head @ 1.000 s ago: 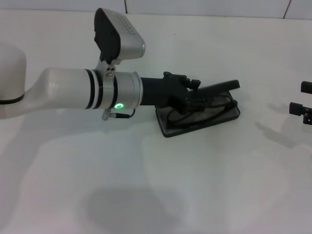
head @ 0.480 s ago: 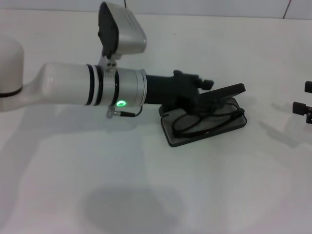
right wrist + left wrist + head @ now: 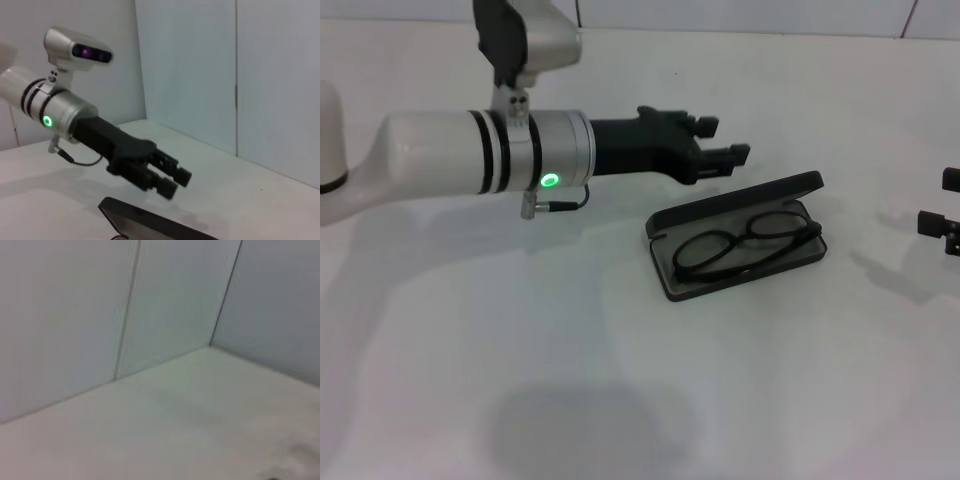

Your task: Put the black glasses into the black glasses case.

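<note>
The black glasses (image 3: 745, 243) lie flat inside the open black glasses case (image 3: 740, 200), on its grey lining, with the lid standing up behind them. My left gripper (image 3: 720, 140) is open and empty, held above the table just behind and to the left of the case, touching nothing. The right wrist view shows the left gripper (image 3: 175, 182) hovering above the case lid (image 3: 145, 222). My right gripper (image 3: 940, 205) sits at the far right edge, open and empty. The left wrist view shows only wall and table.
The white table (image 3: 620, 380) is bare around the case. A white panelled wall (image 3: 740, 12) runs along the back edge of the table.
My left gripper rose and drew back to the left, off the case. The glasses now lie uncovered in the case. The right arm has not moved.
</note>
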Controlling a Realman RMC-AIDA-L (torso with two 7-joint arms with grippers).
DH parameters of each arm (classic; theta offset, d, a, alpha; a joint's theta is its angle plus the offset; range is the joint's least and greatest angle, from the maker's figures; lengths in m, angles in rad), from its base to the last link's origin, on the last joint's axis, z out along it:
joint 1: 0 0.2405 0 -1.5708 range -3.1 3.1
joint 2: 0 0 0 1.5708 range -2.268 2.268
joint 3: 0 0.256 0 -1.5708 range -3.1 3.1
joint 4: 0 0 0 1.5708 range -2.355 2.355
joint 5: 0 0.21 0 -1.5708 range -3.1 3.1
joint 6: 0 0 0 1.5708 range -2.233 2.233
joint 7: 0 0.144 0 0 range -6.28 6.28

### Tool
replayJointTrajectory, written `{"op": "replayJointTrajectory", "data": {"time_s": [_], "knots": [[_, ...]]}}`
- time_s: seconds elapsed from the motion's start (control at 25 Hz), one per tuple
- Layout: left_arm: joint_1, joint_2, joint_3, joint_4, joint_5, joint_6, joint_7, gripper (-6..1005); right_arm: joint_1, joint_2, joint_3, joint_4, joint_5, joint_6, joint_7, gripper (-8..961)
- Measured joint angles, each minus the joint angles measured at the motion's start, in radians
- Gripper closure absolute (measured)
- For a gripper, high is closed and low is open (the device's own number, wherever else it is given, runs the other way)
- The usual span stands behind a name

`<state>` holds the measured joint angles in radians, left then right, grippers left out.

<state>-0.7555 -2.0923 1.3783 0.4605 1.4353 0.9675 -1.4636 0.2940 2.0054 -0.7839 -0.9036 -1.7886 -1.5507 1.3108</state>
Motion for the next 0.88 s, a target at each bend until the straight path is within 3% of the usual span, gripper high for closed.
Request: {"op": "replayJointTrajectory", "data": {"time_s": [0.64, 0.88], "knots": [[-0.006, -0.009, 0.236, 0.024, 0.0, -0.037, 0.033, 408, 0.002, -0.003, 0.006, 0.006, -0.013, 0.015, -0.001, 311], [0.024, -0.002, 0.229, 0.046, -0.131, 0.024, 0.109, 399, 0.003, -0.004, 0.007, 0.012, -0.005, 0.001, -0.011, 311]]}}
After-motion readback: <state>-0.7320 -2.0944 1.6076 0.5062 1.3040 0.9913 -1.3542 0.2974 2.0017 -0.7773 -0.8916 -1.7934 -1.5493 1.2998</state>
